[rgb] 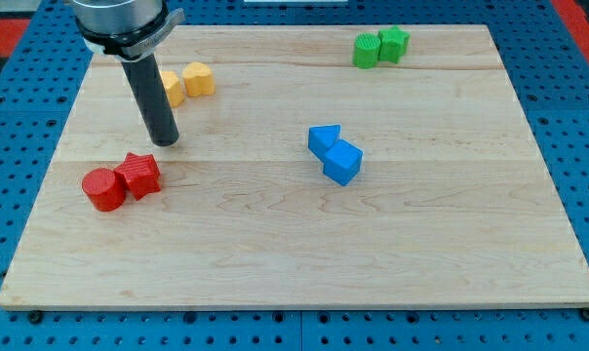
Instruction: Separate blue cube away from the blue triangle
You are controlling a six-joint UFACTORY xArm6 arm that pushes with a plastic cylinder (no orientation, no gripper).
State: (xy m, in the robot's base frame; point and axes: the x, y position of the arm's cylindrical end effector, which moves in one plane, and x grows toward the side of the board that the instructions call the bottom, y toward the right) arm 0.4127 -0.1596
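Observation:
The blue cube [342, 161] sits near the middle of the wooden board, touching the blue triangle [324, 139], which lies just to its upper left. My tip [165, 142] rests on the board far to the view's left of both blue blocks, just above the red blocks and below the yellow ones. It touches no block.
A red cylinder [103, 189] and a red star-shaped block [138, 175] sit together at the left. Two yellow blocks [197, 79] lie at the upper left, one partly behind the rod. Two green blocks [380, 46] sit at the top right. The board [451, 224] lies on a blue pegboard.

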